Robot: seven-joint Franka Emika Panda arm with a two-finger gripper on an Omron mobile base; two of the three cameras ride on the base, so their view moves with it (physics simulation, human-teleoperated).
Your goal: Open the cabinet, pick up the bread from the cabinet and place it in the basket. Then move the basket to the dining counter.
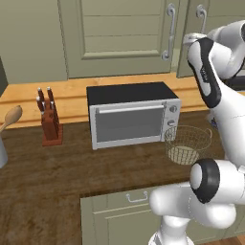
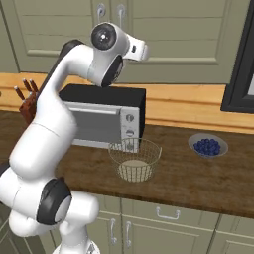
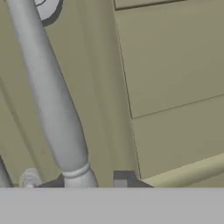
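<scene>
The cabinet [image 1: 124, 33] stands shut behind the surface [image 1: 48, 158], its silver handle [image 3: 52, 96] right against the gripper [image 3: 94, 181] — the bar runs between the fingertips, jaws still open around it. Below the gripper sit the toaster oven [image 1: 131, 115] and the wire basket [image 1: 187, 143]; a knife block [image 1: 49, 119] stands far left, a bowl of blueberries [image 2: 208, 145] off right.

1. This is looking like a home kitchen: sage-green cabinet [image 1: 119, 33] doors with curved silver bar handles [image 1: 169, 32] are rising behind a dark wood counter [image 1: 43, 177].
2. A toaster oven [image 1: 131, 115], a knife block [image 1: 49, 119] and a wooden spoon [image 1: 10, 118] are sitting on that counter.
3. A wire basket [image 2: 135, 158] and a bowl of blueberries [image 2: 208, 146] are resting there too, with handled drawers [image 2: 166, 211] showing below.
</scene>
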